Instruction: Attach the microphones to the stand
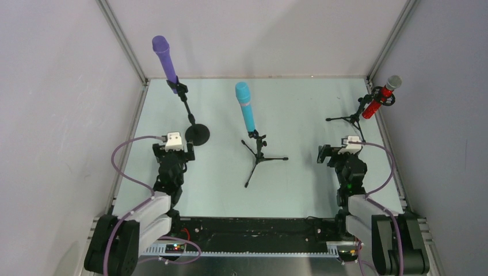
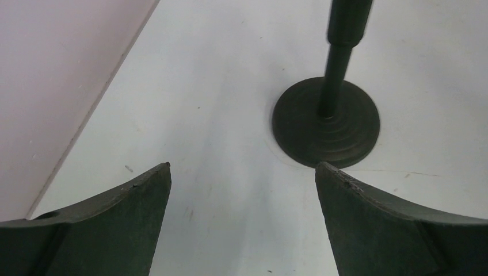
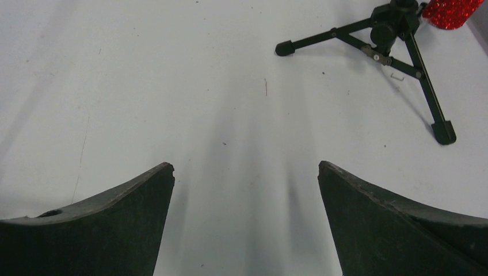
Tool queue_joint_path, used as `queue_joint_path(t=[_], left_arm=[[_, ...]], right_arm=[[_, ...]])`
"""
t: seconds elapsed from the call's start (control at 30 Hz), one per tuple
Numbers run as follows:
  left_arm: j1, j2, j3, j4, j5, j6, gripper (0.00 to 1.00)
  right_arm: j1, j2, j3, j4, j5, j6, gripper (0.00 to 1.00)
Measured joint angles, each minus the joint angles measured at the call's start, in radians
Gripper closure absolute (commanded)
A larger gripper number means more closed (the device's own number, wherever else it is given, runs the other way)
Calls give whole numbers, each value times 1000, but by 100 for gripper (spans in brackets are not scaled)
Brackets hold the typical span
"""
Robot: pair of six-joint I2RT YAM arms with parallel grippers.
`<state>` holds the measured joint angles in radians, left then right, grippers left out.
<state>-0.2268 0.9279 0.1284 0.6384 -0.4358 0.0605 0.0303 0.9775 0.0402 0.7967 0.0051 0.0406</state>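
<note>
All-purple stick microphone [image 1: 164,57] clipped on black round-base stand [image 1: 197,134], far left. All-teal stick microphone [image 1: 246,107] on black centre tripod [image 1: 259,156]. Glittery red microphone with silver mesh head [image 1: 380,99] on small black tripod [image 1: 351,119], far right. Left gripper [image 2: 241,172], right gripper [image 3: 246,169]: jaws spread wide, empty, over pale table [image 1: 311,115].
</note>
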Motion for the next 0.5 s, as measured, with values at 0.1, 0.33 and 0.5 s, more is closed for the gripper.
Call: queue_joint_path(t=[0.1, 0.33, 0.5], left_arm=[[62, 69, -40, 139, 56, 19, 2], [146, 311, -51, 472, 126, 24, 2], [153, 341, -51, 535, 126, 18, 2]], right_arm=[[-3, 69, 3, 75, -2, -9, 0], [-11, 335, 35, 285, -26, -16, 0], [-13, 369, 114, 240, -28, -16, 0]])
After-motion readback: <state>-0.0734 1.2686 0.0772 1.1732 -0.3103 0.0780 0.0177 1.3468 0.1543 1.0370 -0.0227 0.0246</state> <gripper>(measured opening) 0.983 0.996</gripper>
